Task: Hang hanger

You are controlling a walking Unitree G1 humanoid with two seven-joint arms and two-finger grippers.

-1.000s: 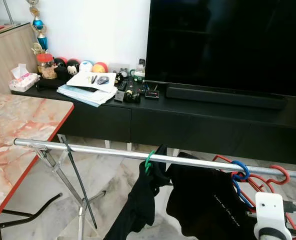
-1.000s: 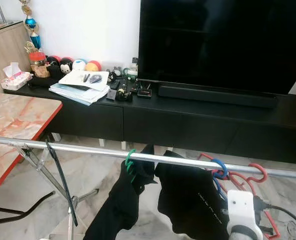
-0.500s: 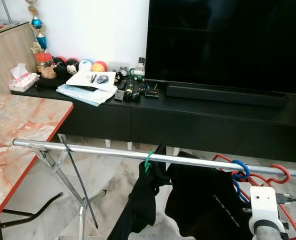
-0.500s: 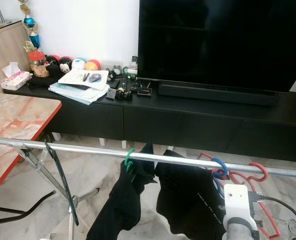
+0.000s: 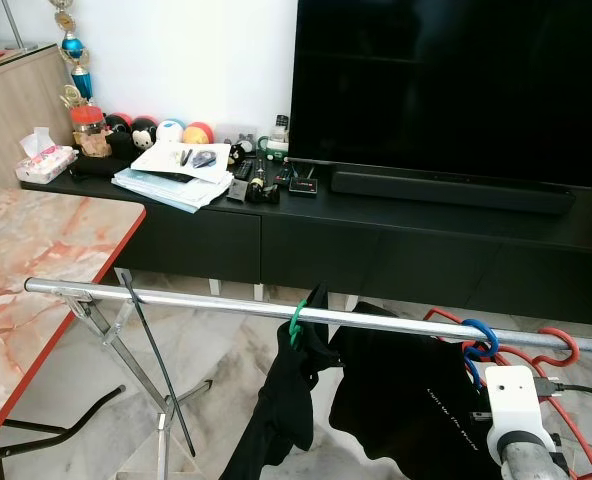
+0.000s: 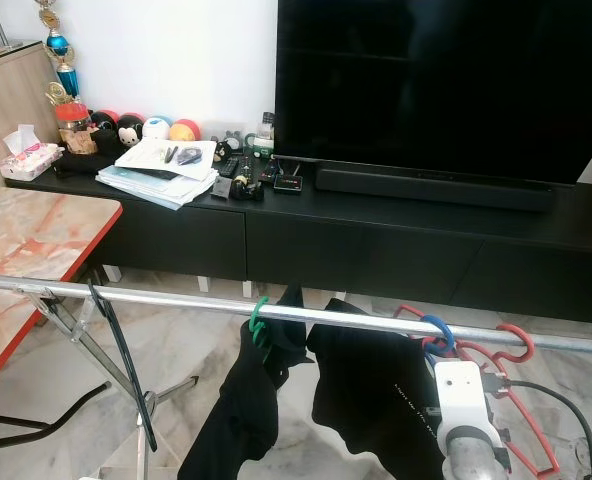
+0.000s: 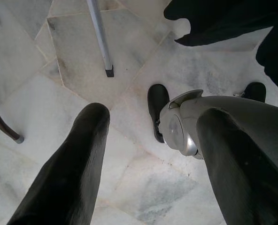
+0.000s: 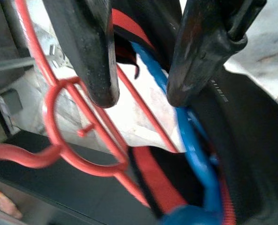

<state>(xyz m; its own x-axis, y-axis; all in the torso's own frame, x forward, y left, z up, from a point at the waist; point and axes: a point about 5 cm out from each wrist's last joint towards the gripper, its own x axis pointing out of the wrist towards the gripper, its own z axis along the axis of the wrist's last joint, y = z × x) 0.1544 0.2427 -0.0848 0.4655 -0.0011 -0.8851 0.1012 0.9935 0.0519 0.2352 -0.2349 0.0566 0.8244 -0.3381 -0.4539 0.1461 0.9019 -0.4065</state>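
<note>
Two hooks, one blue (image 5: 479, 338) and one red (image 5: 561, 345), sit over the steel rail (image 5: 176, 298) just above the right gripper (image 8: 141, 101), w/ red wire hangers (image 8: 78, 136) bunched below them. In the right wrist view the gripper's fingers (image 8: 89, 51) stand a little apart, straddling the thin red wire and the blue hanger arm; nothing looks clamped, so I'd call it loosely open, not holding.

Judgement: the right gripper is still closing in on the blue hanger to take it. To take it well, check the blue hanger is fully between the fingers, then close them on it alone (the wires are tangled close, easy to snag and drag one off).

Materials: rail is smooth, shiny tube, so hooks will slide. Hangers are thin coated wire, springy. A black garment (image 5: 406, 400) hangs limp beside the gripper; another on a green hook (image 5: 298, 322) is farther along the rail.

Left gripper (image 7: 150, 154) hangs idle over pale marble floor (image 7: 129, 187), fingers wide apart, empty.
</note>
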